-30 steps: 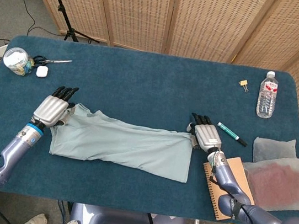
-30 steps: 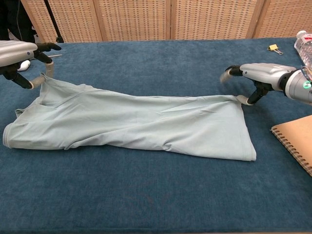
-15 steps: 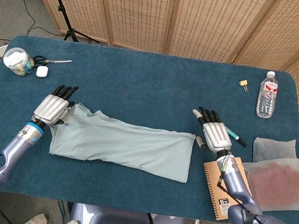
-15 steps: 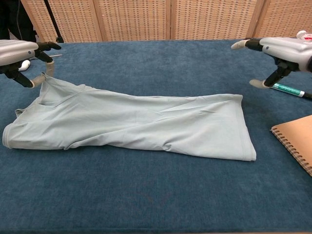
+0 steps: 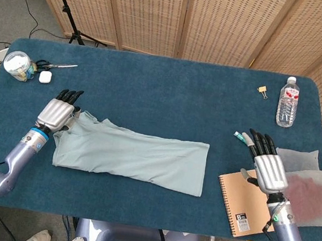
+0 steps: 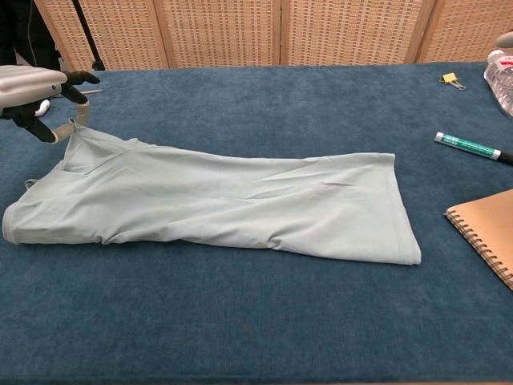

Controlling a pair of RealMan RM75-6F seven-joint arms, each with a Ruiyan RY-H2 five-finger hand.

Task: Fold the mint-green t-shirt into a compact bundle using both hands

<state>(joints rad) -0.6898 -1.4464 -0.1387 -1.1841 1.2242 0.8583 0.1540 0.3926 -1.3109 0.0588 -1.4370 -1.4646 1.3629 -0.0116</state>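
The right hand hovers over the spiral notebook, fingers spread and empty, well apart from the mint-green t-shirt. Risk 1: on its return toward the hem it could catch the notebook or roll the green marker lying just beyond it.

The t-shirt lies mid-desk as 1 long, flat band on the blue desk, already narrowed lengthwise. Its right end is free. Risk 2: if only 1 end is lifted, the band will likely drag and skew instead of folding squarely.

The left hand rests at the collar end, thumb and a finger apparently pinching a raised fold of cloth. Risk 3: this shallow pinch may slip under tension.

Farther back stand the water bottle, binder clip and jar, all well apart.
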